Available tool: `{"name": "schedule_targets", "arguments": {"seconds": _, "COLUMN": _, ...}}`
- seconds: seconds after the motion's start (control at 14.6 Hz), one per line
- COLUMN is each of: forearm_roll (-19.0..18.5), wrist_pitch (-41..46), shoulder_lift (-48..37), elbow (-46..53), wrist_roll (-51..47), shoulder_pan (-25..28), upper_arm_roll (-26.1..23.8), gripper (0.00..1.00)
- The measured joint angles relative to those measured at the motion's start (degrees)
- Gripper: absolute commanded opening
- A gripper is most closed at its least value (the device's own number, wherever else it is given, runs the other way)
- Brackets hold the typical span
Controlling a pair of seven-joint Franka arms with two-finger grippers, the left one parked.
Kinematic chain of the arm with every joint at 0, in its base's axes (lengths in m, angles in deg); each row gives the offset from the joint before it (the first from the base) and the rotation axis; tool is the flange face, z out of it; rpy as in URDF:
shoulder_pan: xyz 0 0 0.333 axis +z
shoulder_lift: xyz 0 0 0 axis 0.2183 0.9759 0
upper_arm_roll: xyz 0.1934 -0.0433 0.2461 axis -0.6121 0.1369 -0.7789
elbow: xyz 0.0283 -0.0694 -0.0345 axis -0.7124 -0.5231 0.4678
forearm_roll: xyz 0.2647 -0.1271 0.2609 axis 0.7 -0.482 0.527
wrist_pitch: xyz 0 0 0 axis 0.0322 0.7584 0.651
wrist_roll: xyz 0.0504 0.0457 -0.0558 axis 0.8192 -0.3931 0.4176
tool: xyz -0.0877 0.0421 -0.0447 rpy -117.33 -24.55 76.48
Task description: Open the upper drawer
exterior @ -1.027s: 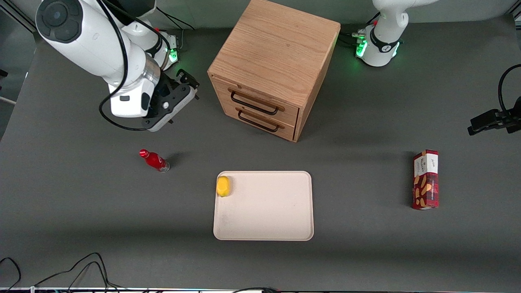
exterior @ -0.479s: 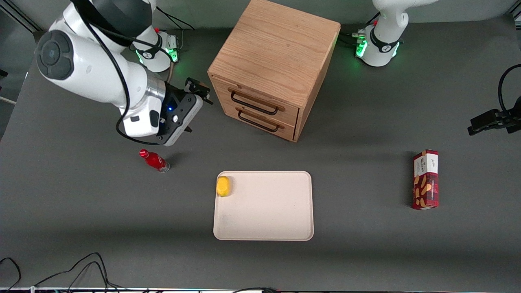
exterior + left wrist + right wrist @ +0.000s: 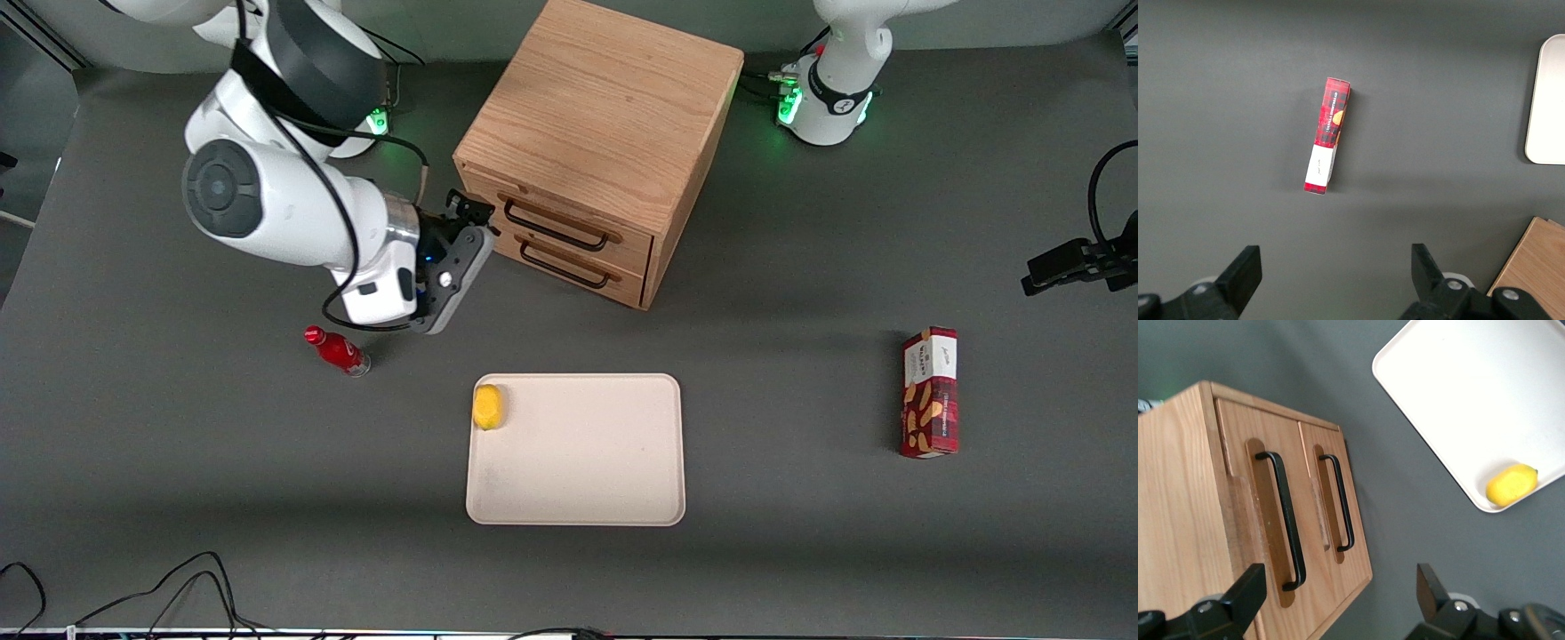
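Observation:
The oak cabinet (image 3: 605, 116) stands at the back middle of the table. Its upper drawer (image 3: 569, 222) is closed, with a thin black wire handle (image 3: 551, 224) across its light wood front; in the right wrist view the same upper drawer (image 3: 1265, 520) and handle (image 3: 1286, 520) show close up. My gripper (image 3: 473, 216) hangs open just in front of the working-arm end of the drawer fronts, higher than the upper handle, a short gap from it. Nothing is between its fingers (image 3: 1248, 590).
The lower drawer (image 3: 578, 267) with its own black handle sits beneath. A cream tray (image 3: 578, 462) holding a yellow lemon (image 3: 487, 406) lies nearer the camera. A red bottle (image 3: 338, 351) lies near the arm. A red snack box (image 3: 930, 391) lies toward the parked arm's end.
My arm has swung toward the cabinet and a little nearer the camera, bringing the open gripper from well off to the side up to the end of the drawer fronts.

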Motion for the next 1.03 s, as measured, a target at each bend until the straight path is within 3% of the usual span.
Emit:
{"name": "schedule_targets", "arguments": {"seconds": 0.34, "forearm_roll": -4.15, "wrist_pitch": -0.15, "shoulder_lift": 1.66, "elbow": -0.05, "wrist_roll": 1.37, "shoulder_pan": 4.35, "upper_arm_roll": -0.03, "gripper": 1.0}}
{"name": "schedule_targets", "arguments": {"seconds": 1.03, "forearm_roll": -4.73, "wrist_pitch": -5.54, "shoulder_lift": 4.99, "elbow": -3.46, "wrist_roll": 1.83, "shoulder_pan": 5.92, "upper_arm_roll": -0.07, "gripper": 1.0}}
